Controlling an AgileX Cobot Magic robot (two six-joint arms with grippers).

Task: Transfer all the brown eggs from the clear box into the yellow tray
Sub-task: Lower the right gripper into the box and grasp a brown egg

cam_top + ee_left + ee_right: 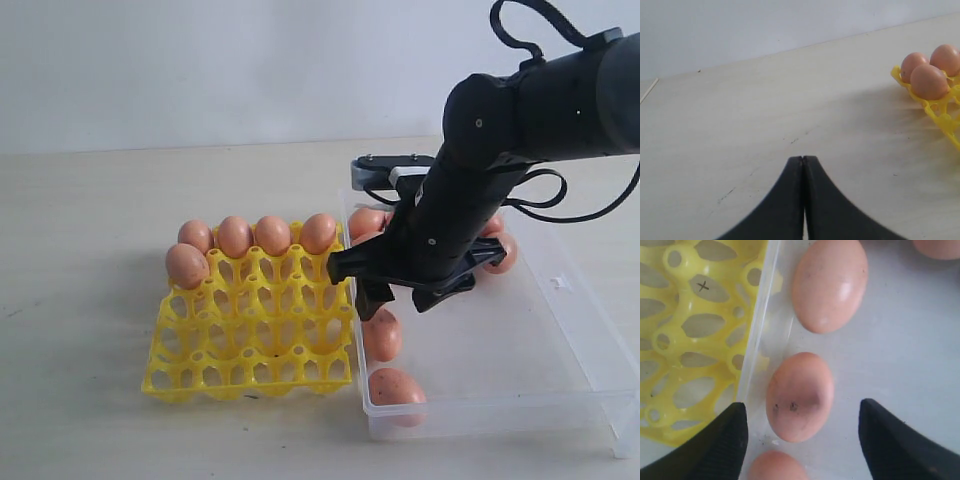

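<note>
The yellow tray (250,310) holds several brown eggs: a back row (272,234) and one more at the left (187,265). To its right the clear box (560,330) holds more eggs along its tray-side wall (380,335) (396,388), and others are partly hidden behind the arm. My right gripper (390,290) hangs open over that wall. In the right wrist view, the right gripper (802,407) has a speckled egg (800,385) below and between its fingers, untouched. My left gripper (803,159) is shut on nothing, over bare table beside the tray corner (940,115).
The box's thin clear wall (757,340) runs close beside the egg, with the tray's lattice (690,330) just past it. Other eggs (830,285) (777,467) lie in line with it. A latch tab (560,283) sits on the box's far side.
</note>
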